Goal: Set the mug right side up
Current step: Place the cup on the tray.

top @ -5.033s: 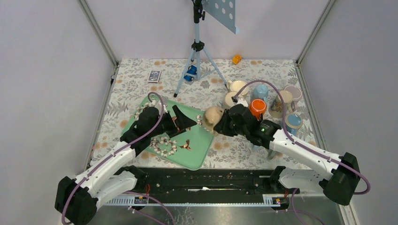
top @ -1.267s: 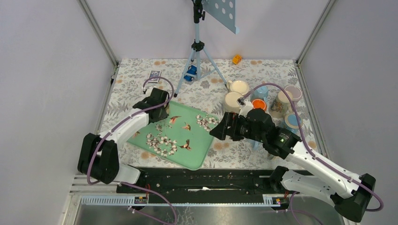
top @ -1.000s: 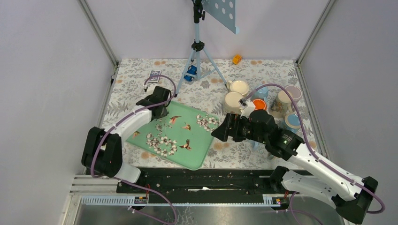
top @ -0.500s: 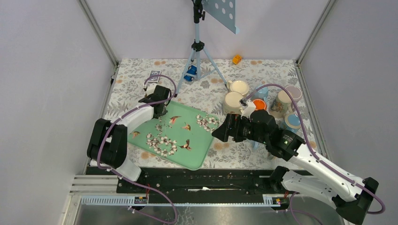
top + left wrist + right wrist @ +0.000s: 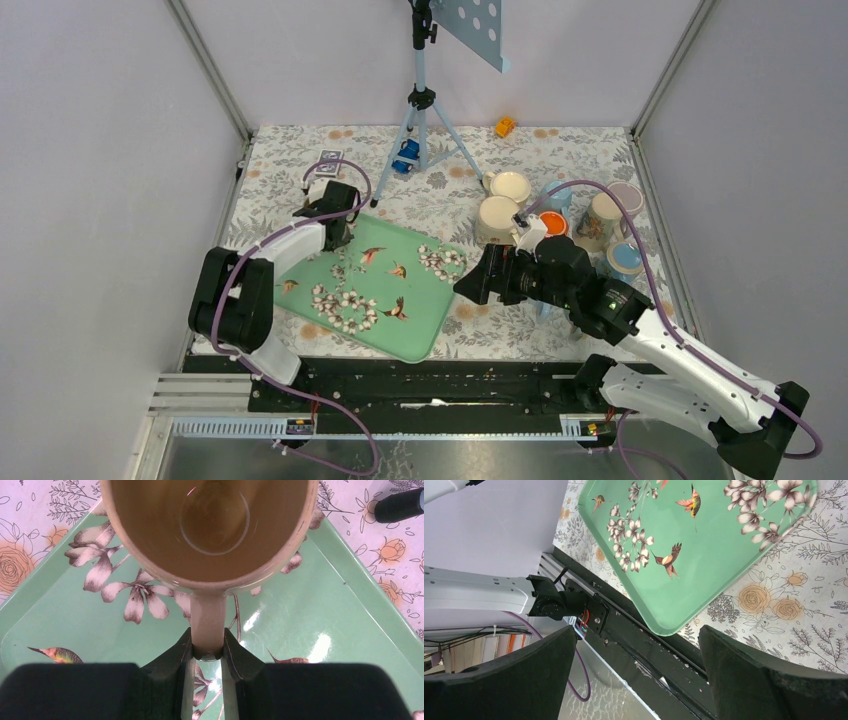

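Beige ceramic mug [image 5: 210, 530], opening upward, at the green flowered tray's [image 5: 75, 625] far left; left gripper [image 5: 207, 652] pinches its handle, right gripper [image 5: 636, 635] is spread wide.

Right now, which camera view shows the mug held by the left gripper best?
The left wrist view: the mug shows its open mouth and inside, its handle pinched by the left gripper. In the top external view the gripper hides it. The right wrist view misses it.
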`<state>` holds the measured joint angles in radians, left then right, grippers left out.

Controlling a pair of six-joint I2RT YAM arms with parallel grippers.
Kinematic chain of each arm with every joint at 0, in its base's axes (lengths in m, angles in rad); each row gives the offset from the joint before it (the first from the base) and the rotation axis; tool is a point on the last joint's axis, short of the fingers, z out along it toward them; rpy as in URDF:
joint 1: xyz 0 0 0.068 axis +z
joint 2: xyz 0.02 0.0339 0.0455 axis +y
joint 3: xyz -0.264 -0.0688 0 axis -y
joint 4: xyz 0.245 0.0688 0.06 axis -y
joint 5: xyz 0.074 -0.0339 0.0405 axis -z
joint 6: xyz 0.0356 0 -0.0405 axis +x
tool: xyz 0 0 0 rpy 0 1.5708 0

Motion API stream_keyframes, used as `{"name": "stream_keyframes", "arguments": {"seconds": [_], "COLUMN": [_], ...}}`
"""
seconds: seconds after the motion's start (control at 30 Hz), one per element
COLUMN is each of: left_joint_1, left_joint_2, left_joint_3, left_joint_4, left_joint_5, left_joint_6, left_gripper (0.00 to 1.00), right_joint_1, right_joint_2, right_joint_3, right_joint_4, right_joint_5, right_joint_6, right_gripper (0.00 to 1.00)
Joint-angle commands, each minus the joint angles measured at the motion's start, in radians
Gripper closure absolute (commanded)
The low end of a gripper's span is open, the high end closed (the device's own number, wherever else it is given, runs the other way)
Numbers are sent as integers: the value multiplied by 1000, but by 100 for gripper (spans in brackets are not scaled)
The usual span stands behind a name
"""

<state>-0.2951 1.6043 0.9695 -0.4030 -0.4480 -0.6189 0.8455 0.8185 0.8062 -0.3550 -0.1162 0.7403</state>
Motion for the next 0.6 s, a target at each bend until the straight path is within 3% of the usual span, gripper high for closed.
{"name": "stream_keyframes", "arguments": {"seconds": [0.0,0.17,0.57], "left_joint_1": [15,15,-1], "left_joint_2": [15,-2,-179], "left_joint_3": [10,19,-10], "left_joint_4": [-13,-20,-101], "left_joint_5": [29,50,154], "left_joint_6": [13,17,8], "left_gripper": [82,63,32], "right_joint_1": [7,7,7], "right_joint_2": [-15,-15,-14], "right_joint_3": [8,20,32], "right_joint_4": [-4,-24,-58], "right_joint_5": [3,9,46], "right_joint_6": [-12,-23,-30], "right_gripper": [0,0,0]}}
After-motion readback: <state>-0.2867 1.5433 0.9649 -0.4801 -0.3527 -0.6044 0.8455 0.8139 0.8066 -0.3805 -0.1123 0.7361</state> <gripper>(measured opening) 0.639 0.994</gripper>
